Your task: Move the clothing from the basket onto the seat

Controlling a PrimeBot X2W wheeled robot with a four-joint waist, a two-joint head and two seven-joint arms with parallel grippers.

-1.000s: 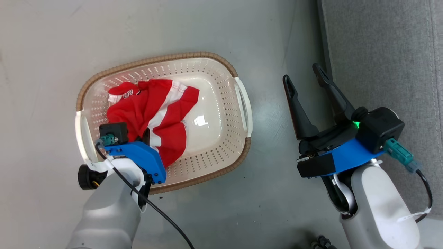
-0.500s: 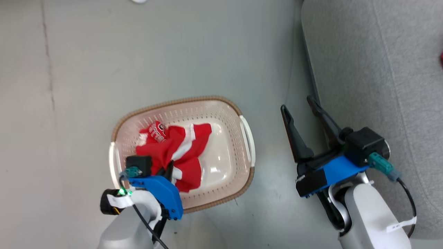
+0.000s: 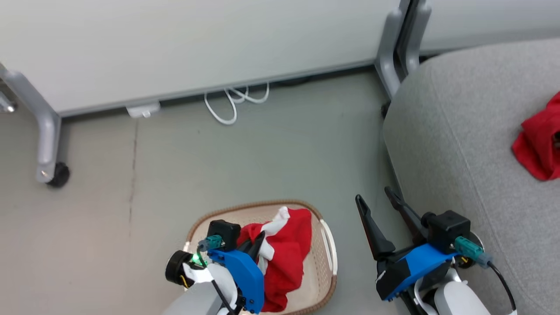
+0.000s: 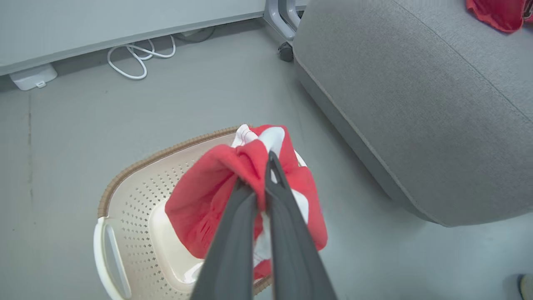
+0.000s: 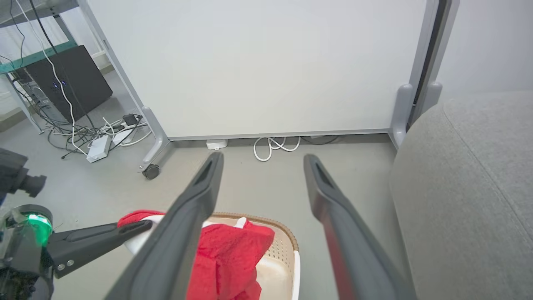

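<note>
left gripper [image 4: 256, 171] is pinched closed on a bunch of the red garment [image 4: 208, 200]; jaws nearly meet with cloth squeezed between them; it grips a fold rather than a single edge, which looks fairly secure.

garment hangs off the fingers over the basket [image 4: 125, 166]; top is bunched above the rim, lower part drapes down inside; can't tell if it touches the bottom; reads as mid-lift, held high so the cloth clears the wall before any sideways travel.

basket sits on the floor [image 3: 271, 148] near the seat [image 3: 459, 131], so the carry is short and to the robot's right.

right gripper [image 3: 373, 195] is spread wide with nothing in it; it sits between basket and seat, fingers pointing toward the partition panel [image 3: 218, 43]; probably just parked, though it's close to the transfer path.

other red garment [image 3: 536, 148] lies on the seat cushion, well apart from the basket; my read is task half done, and this is the last piece.

risk: trailing hem snags the basket rim and drags it.
</note>
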